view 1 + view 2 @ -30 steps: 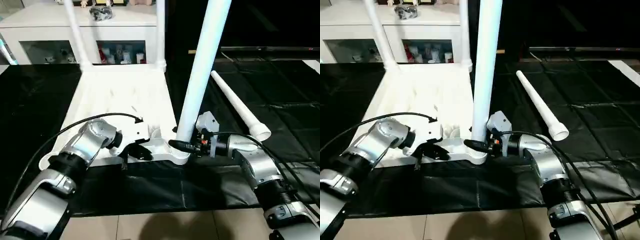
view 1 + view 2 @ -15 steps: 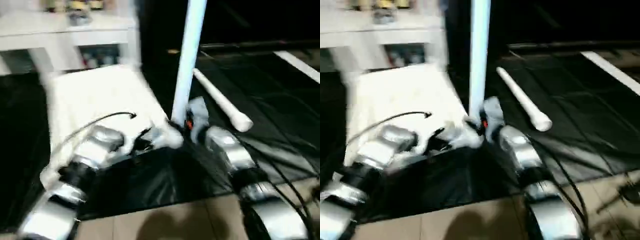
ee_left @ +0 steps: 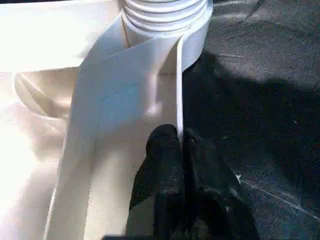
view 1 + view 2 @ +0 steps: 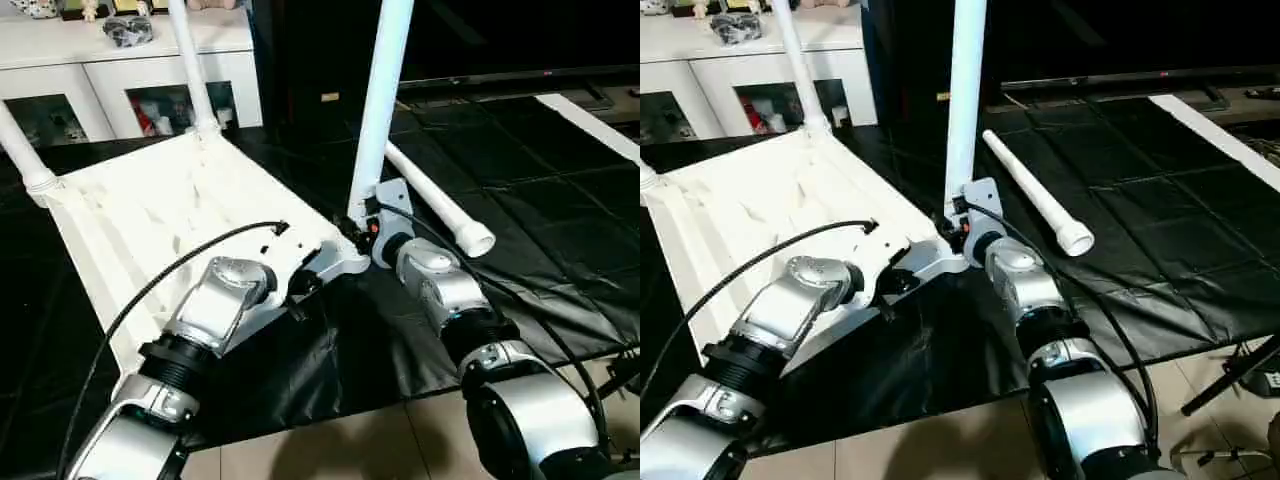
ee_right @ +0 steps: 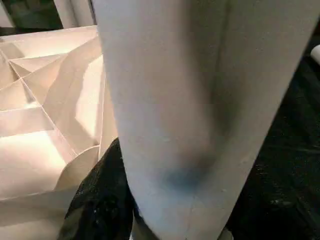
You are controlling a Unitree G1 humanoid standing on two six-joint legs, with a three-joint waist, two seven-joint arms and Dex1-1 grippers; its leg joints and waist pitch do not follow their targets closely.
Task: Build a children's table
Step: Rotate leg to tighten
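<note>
Left wrist view shows the left gripper (image 3: 181, 150) clenched on a thin rim of the upturned white plastic ribbed tabletop (image 4: 150, 200), lying on the black floor mat (image 4: 540, 190), while the right gripper (image 4: 362, 228) grasps the upright white tapered leg (image 4: 378, 110) at its corner socket. If that leg tilts, it could jam or pop out. Since the earlier frame the camera has swung; both grips are unchanged.

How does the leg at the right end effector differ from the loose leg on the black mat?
The held leg stands upright, its base in the tabletop's near corner socket; the loose leg lies flat on the black mat, apart from the table. The right end effector grips the held leg near its base; nothing touches the loose leg. The loose leg's wide open end faces the robot. Both are long, white, round and tapered.
</note>
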